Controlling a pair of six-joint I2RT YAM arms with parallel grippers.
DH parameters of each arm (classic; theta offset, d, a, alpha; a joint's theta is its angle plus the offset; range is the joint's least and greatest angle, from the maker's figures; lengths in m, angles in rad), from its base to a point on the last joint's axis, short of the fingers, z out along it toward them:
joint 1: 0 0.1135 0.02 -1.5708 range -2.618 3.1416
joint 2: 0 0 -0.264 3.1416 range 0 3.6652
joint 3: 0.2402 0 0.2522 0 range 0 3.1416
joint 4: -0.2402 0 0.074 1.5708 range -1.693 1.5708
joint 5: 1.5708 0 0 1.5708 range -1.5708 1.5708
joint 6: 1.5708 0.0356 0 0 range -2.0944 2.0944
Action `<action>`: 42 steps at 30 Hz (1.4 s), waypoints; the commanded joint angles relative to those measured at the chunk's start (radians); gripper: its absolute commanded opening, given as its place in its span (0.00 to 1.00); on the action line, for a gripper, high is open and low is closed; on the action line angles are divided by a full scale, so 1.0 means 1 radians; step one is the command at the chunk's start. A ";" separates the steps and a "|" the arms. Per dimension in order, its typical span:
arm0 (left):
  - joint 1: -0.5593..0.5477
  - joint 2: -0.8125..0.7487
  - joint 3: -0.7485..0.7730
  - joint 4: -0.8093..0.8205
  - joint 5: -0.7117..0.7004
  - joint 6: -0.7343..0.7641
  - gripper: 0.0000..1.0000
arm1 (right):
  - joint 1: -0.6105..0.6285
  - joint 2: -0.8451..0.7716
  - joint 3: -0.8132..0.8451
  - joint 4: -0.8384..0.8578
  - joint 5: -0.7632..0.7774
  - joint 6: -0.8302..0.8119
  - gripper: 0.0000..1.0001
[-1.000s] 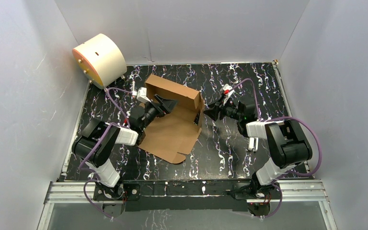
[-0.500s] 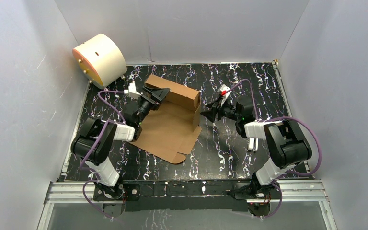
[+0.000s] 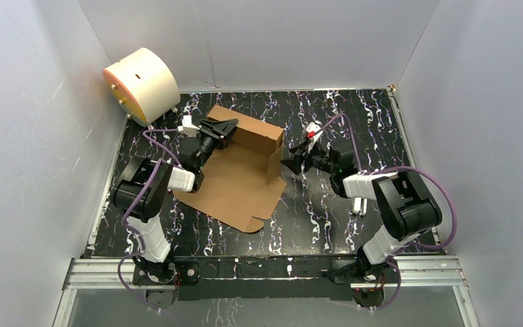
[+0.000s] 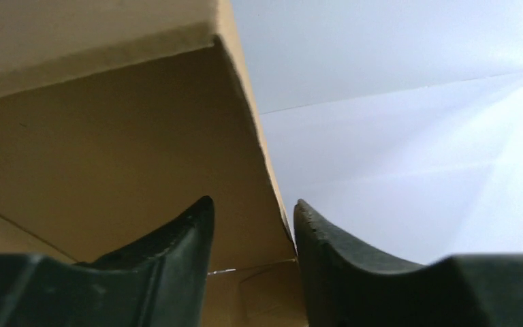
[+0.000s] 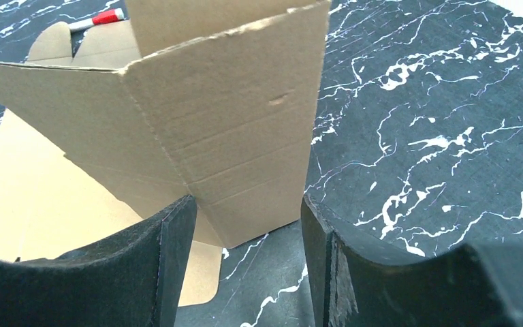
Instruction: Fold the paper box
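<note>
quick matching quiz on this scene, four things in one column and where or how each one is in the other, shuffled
Things:
1. box
2. drum
3. left gripper
4. right gripper

Place or state:
a. cream, in the far-left corner
b. astride the box's far-left wall edge
c. open, facing the box's right wall
d. brown, walls partly raised

Pairs: 1-d, 2-a, 3-b, 4-c

The rear wall of the paper box [image 3: 242, 178] stands between the fingers of the left gripper [image 3: 227, 127], and its side wall in front of those of the right gripper [image 3: 286, 163]. The drum [image 3: 141, 83] sits left of the left gripper, farther back.
</note>
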 commanded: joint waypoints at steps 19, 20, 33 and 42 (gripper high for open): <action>-0.021 0.027 -0.025 0.162 -0.031 -0.181 0.06 | 0.131 0.043 -0.002 0.295 0.311 -0.051 0.67; -0.025 0.028 -0.028 0.166 -0.032 -0.183 0.06 | 0.133 0.050 -0.002 0.305 0.315 -0.051 0.67; -0.053 0.016 -0.062 0.199 -0.047 -0.215 0.03 | 0.160 0.116 0.015 0.429 0.412 -0.097 0.67; -0.079 0.006 -0.062 0.211 -0.047 -0.231 0.03 | 0.185 0.149 0.017 0.497 0.541 -0.123 0.63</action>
